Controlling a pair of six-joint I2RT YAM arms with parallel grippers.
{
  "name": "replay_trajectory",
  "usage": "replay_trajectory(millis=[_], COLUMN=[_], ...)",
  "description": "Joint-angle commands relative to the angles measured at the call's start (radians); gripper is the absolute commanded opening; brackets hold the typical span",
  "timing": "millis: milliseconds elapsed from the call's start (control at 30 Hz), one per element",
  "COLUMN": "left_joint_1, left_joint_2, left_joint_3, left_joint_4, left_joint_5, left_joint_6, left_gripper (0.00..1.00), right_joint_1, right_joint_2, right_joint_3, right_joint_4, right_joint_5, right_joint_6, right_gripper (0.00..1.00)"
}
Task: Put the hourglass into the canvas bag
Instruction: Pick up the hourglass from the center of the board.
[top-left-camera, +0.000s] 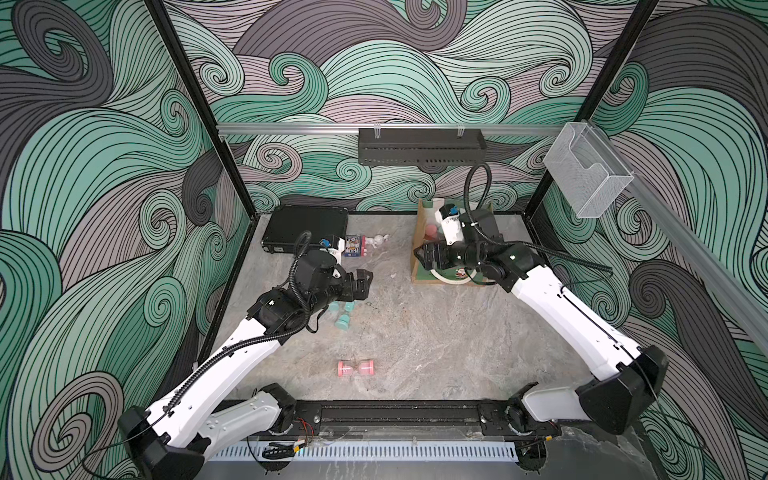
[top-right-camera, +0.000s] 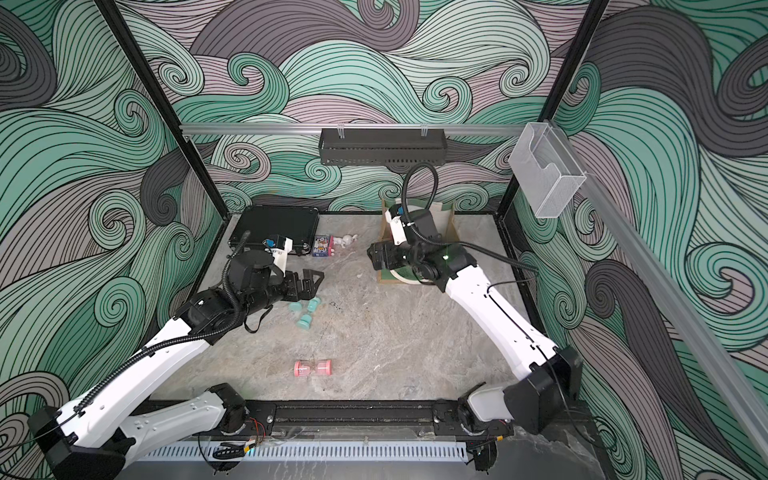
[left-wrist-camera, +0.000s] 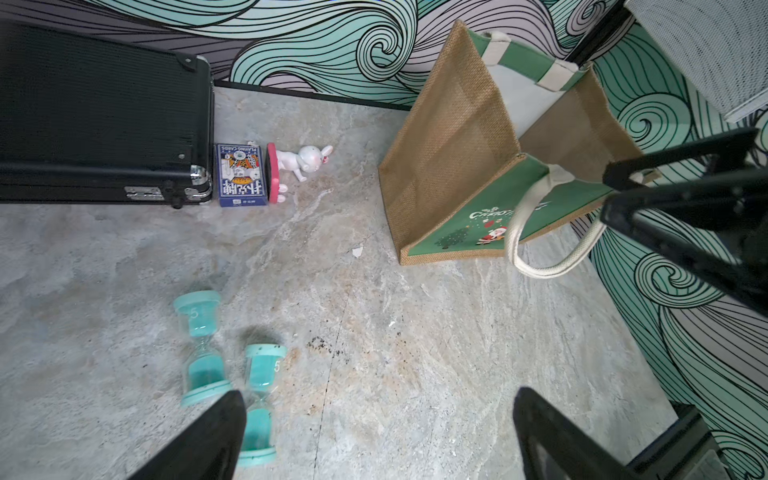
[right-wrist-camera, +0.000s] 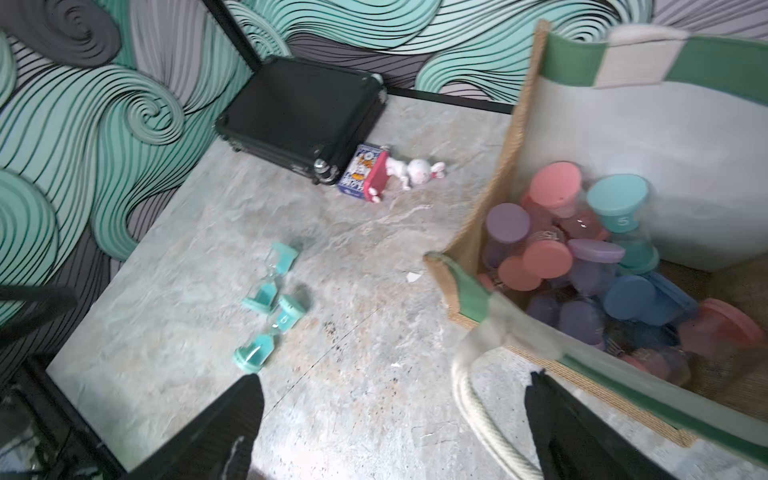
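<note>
The right gripper (right-wrist-camera: 390, 380) is standing wide open with nothing between its fingers (right-wrist-camera: 237, 409). In its wrist view the white rope handle (right-wrist-camera: 473, 399) of the canvas bag (right-wrist-camera: 665, 158) is showing in the gap close to one finger, and whether the two are touching cannot be told. In both top views this gripper is hovering over the left-hand edge of the bag, right of centre in the frame. The bag is standing upright with its mouth open, close against the back wall. Inside it a heap of hourglasses (right-wrist-camera: 548, 257) in pink, purple, blue and teal is lying against the cream lining. The left gripper (left-wrist-camera: 376, 395) is likewise gaping wide and holding nothing, hanging left of centre in both top views and pointing toward the middle of the table (top-left-camera: 436, 332). Just below it in the frame, two teal hourglasses (left-wrist-camera: 203, 345) are lying on their sides next to each other on the grey stone-patterned surface, and one finger is partly covering the nearer one in the left wrist view. A pink hourglass (top-left-camera: 357, 368) is lying on its side alone, lower in the frame and left of centre, well apart from both grippers and from the bag. In the upper left corner of the table a flat black case (top-left-camera: 305, 226) is lying closed. A blue box of playing cards (left-wrist-camera: 239, 174) is sitting just to its right, and a white rabbit figurine (left-wrist-camera: 307, 160) with a red base is lying just beside the box.
</note>
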Motion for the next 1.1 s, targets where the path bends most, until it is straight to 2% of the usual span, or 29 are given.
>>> replay_trajectory(millis=[0, 133, 300, 567, 867, 1067], left_joint_1=[0.008, 0.008, 0.007, 0.008, 0.009, 0.008], left_joint_2=[-0.049, -0.089, -0.147, -0.209, -0.250, -0.262], left_joint_3=[-0.025, -0.034, -0.052, -0.074, -0.096, -0.107], left_joint_4=[-0.055, -0.110, -0.151, -0.231, -0.290, -0.290], left_joint_5=[-0.048, -0.067, -0.087, -0.148, -0.187, -0.192], left_joint_6=[-0.018, -0.037, -0.071, -0.142, -0.181, -0.179], left_gripper=[0.99, 0.99, 0.99, 0.99, 0.98, 0.99], right_joint_1=[0.064, 0.152, 0.246, 0.388, 0.517, 0.579], right_joint_2=[-0.078, -0.106, -0.130, -0.025, 0.161, 0.253], right_joint_3=[-0.112, -0.226, -0.429, -0.600, -0.613, -0.599], right_joint_4=[0.124, 0.182, 0.404, 0.657, 0.761, 0.775], right_joint_5=[-0.064, -0.121, -0.170, -0.212, -0.235, -0.179], right_joint_6=[-0.067, -0.104, -0.125, -0.180, -0.316, -0.397], right_gripper=[1.00, 1.00, 1.00, 1.00, 0.99, 0.93])
